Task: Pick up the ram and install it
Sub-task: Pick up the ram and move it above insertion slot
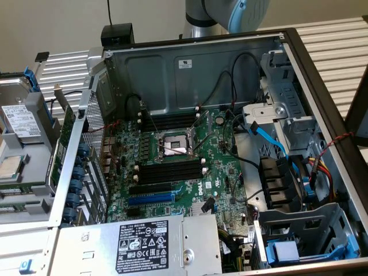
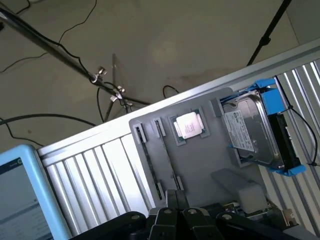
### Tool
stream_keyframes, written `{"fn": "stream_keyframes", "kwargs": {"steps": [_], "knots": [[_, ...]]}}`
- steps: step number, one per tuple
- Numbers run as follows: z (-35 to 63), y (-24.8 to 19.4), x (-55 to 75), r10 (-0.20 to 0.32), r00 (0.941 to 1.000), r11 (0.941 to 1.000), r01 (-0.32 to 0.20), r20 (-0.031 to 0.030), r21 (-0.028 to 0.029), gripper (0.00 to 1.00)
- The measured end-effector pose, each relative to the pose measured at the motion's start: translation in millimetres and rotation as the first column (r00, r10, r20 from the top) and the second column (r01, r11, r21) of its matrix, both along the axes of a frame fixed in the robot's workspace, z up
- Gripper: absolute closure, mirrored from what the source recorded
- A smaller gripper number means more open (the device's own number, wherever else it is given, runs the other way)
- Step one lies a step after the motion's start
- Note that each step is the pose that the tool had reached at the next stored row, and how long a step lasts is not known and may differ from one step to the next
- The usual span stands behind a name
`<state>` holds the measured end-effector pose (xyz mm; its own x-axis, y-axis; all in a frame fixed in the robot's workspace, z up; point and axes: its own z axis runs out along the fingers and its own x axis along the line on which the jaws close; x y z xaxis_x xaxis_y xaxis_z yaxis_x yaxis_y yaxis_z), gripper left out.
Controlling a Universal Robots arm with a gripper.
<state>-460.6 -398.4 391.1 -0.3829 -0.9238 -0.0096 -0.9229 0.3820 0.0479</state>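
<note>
Workcell with an opened computer case (image 1: 161,75) laid on its side on the ribbed tabletop (image 1: 333,46), so that the motherboard (image 1: 218,172) faces upward and can be reached from above. Black memory slots (image 1: 169,171) with white end clips lie in two banks either side of the processor socket (image 1: 172,146). All of them look unfilled, so the installing is judged not yet done.

Beside the case, a grey tray (image 2: 200,160) keeps the loose parts in fixed pockets: a hard drive (image 2: 252,132), a processor (image 2: 190,125) and two narrow slots. The ram (image 2: 150,162) is taken to be the thin dark strip standing on edge in one of these slots. From this angle its green face and chips cannot be made out, nor whether the neighbouring slot holds a second stick. Standing it on edge presents the long top edge to a pinch from above.

In the wrist view the jaws are closed together with nothing between them. They hang well above the tray, near one end of its slots and clear of the ram. In the exterior view the arm (image 1: 230,14) rises behind the case.
</note>
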Motion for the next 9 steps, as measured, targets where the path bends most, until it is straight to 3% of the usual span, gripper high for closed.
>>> {"fn": "stream_keyframes", "kwargs": {"steps": [9], "knots": [[-0.1,0.4,-0.3,0.002,1.0000,1.0000,-0.002,0.0007,0.0000,0.89]]}}
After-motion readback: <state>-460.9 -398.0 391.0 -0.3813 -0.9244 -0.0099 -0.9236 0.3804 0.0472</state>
